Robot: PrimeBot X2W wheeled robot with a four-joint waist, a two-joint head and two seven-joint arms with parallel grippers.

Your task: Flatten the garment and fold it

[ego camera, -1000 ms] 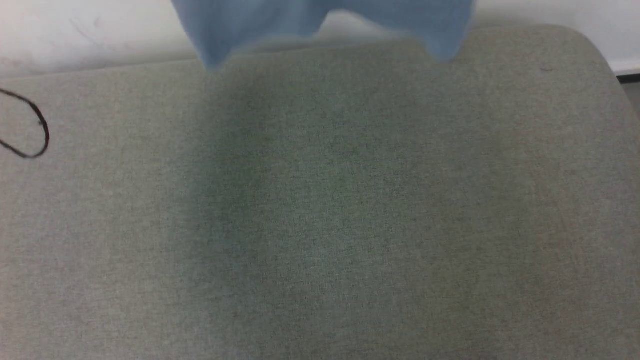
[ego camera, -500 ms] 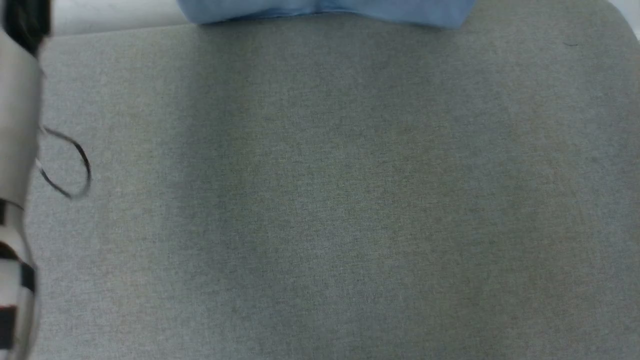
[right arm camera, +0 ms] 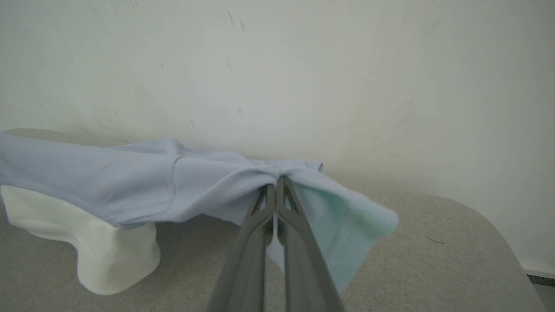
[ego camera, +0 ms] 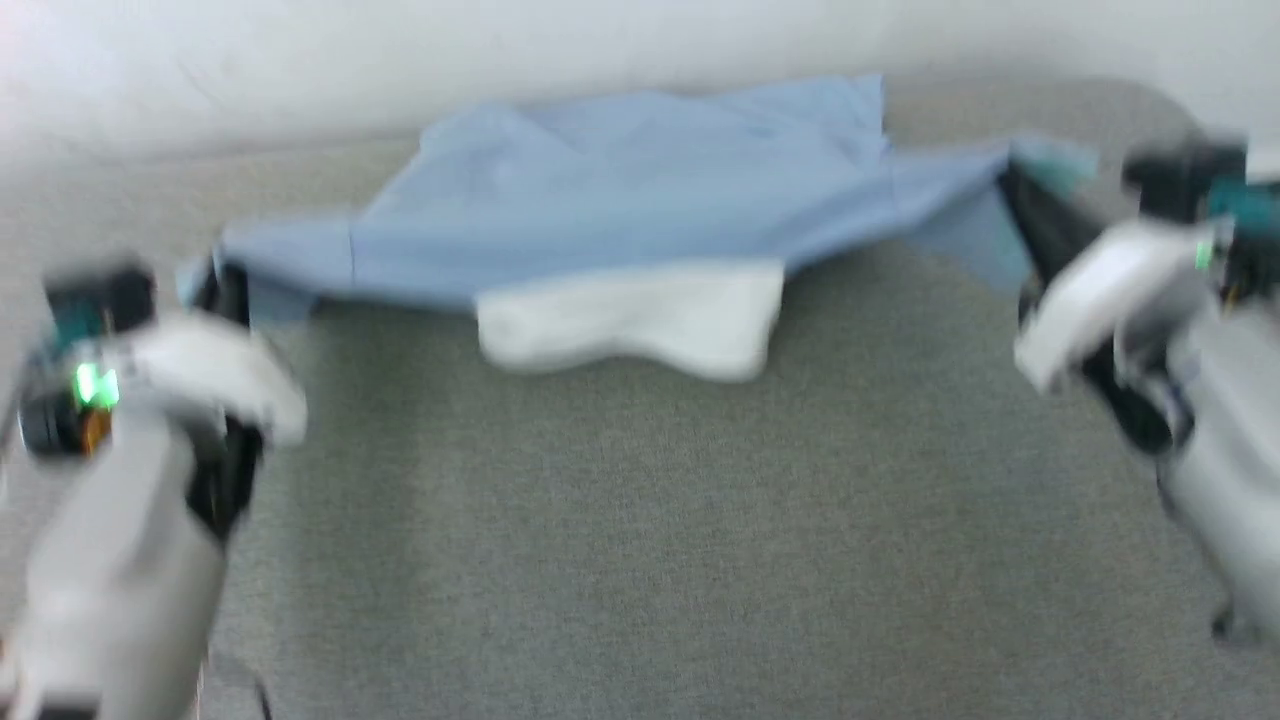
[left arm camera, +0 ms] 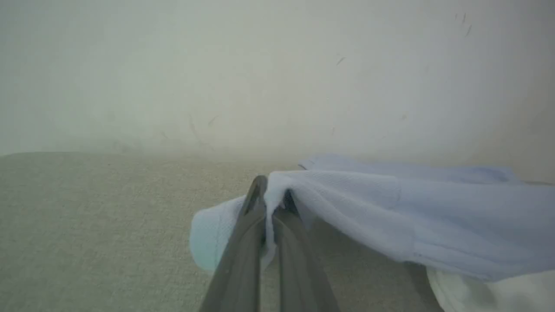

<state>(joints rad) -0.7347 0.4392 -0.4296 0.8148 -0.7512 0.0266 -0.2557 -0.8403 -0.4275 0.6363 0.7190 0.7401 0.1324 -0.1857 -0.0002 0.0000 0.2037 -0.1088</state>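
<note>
shirt: by worktop far edge, stretched between both arms, middle sagging
left end effector: clenched on sleeve, left edge side
right end effector: clenched on sleeve, right edge side
handling: probably light, soft, limp; bunches if slack
hold: sleeve ends, hem corners

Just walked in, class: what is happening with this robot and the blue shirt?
The robot holds the light-blue garment stretched between its two arms. The left gripper is shut on one end and the right gripper on the other. The near edge hangs above the grey padded surface, with the white collar drooping in the middle. It is not yet flat or folded.
</note>
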